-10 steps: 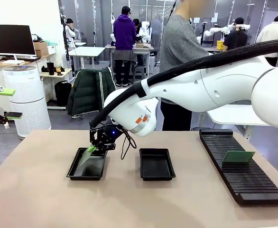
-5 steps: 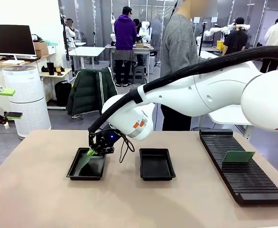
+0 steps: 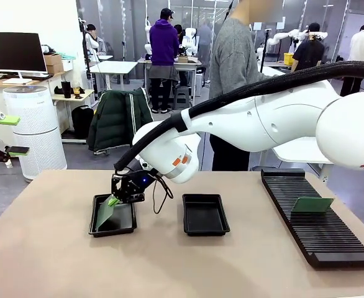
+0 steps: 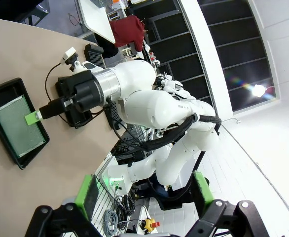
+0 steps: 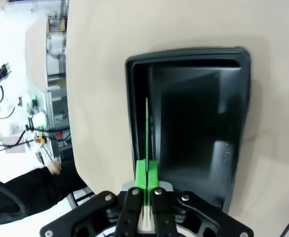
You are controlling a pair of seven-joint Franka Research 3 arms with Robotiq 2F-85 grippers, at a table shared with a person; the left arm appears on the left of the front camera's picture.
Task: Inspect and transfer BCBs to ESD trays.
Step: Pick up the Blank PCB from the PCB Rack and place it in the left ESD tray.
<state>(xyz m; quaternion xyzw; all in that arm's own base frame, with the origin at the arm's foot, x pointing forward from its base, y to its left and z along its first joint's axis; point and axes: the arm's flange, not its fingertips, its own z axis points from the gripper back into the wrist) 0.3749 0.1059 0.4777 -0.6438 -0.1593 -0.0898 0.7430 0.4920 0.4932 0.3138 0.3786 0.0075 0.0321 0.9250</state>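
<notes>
My right gripper (image 3: 115,200) reaches across the table and is shut on the top edge of a green BCB (image 3: 105,213). The board leans steeply with its lower edge inside the left ESD tray (image 3: 117,231). The right wrist view has the BCB (image 5: 147,129) edge-on between the shut gripper (image 5: 147,183), over the tray (image 5: 198,123) near its left wall. Seen from the left wrist, the speckled BCB (image 4: 20,127) is in the tray (image 4: 6,94). My left gripper (image 4: 144,197) hangs open and holds nothing, well away from the table. A second ESD tray (image 3: 205,216) sits bare at the middle.
A long black slotted rack (image 3: 322,236) lies at the right with one green board (image 3: 312,205) standing in it. A person in a grey top (image 3: 232,62) stands at the far side of the table. Bare tabletop runs along the front.
My right gripper has moved left and down with the BCB, so the board's lower edge now sits deeper in the left tray. The left gripper has stayed open.
</notes>
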